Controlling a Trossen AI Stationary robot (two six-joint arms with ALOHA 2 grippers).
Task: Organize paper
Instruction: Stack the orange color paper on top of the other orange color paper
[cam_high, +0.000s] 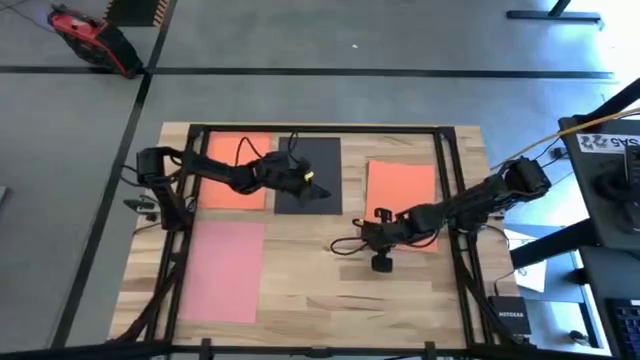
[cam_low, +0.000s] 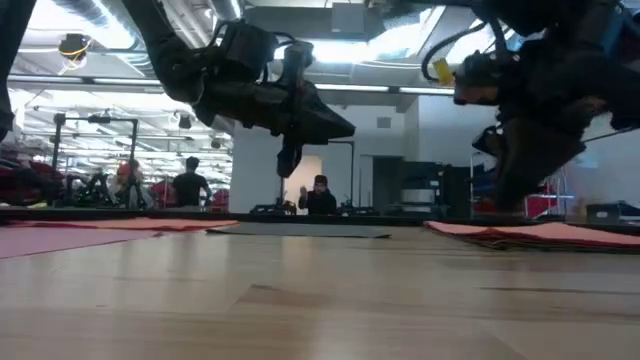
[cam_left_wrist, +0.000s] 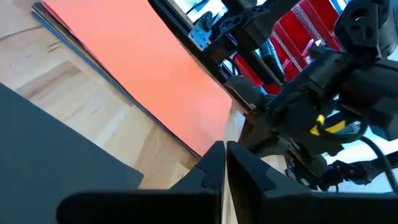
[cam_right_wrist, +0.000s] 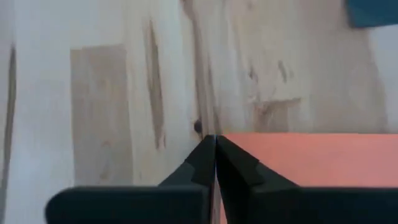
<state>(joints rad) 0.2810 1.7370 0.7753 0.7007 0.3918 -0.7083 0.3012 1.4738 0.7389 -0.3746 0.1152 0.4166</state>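
Three thin matte paper sheets and a small stack are being shown spread apart on the light wooden tabletop (cam_high: 330, 280), so the organizing is judged to be at an early or middle stage, with gathering into one pile left to do. An orange rectangular sheet (cam_high: 228, 185) is lying at the far left beside a black rectangular sheet (cam_high: 318, 160); a pink rectangular sheet (cam_high: 225, 270) is lying nearer the front; a second orange sheet (cam_high: 402, 185) is lying at the right (on top of a small stack). The left gripper (cam_high: 316, 191) is being held clenched above the black sheet. The right gripper (cam_high: 376, 214) is being held clenched at the second orange sheet's corner, gripping nothing visible.
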